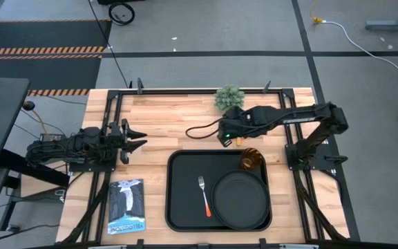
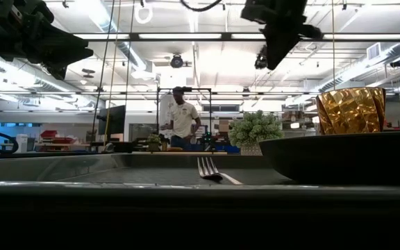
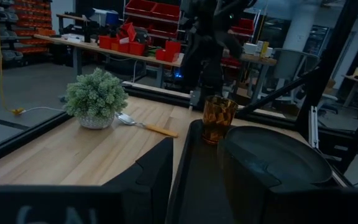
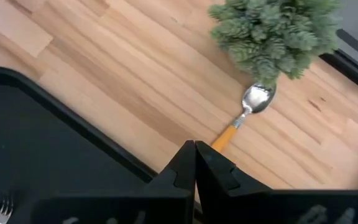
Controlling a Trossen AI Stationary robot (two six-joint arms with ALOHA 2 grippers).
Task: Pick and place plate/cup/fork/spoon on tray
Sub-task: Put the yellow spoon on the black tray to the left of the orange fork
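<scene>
The black tray [image 1: 185, 173] lies at the table's near middle. On it rest the round black plate [image 1: 240, 200] at its right, the orange-handled fork [image 1: 204, 196] to the plate's left, and the amber cup [image 1: 252, 159] standing in the far right corner. The spoon [image 4: 241, 118] lies flat on the wood beside the tray's far edge, its bowl under the plant; it also shows in the left wrist view [image 3: 143, 126]. My right gripper [image 4: 194, 152] is shut and empty, hovering well above the spoon's handle [image 2: 283, 31]. My left gripper [image 1: 135, 138] is open and empty at the table's left.
A small green potted plant [image 1: 229, 97] stands at the far edge, right by the spoon's bowl. A blue and white booklet [image 1: 126, 205] lies left of the tray. A person [image 2: 182, 118] stands in the room beyond the table.
</scene>
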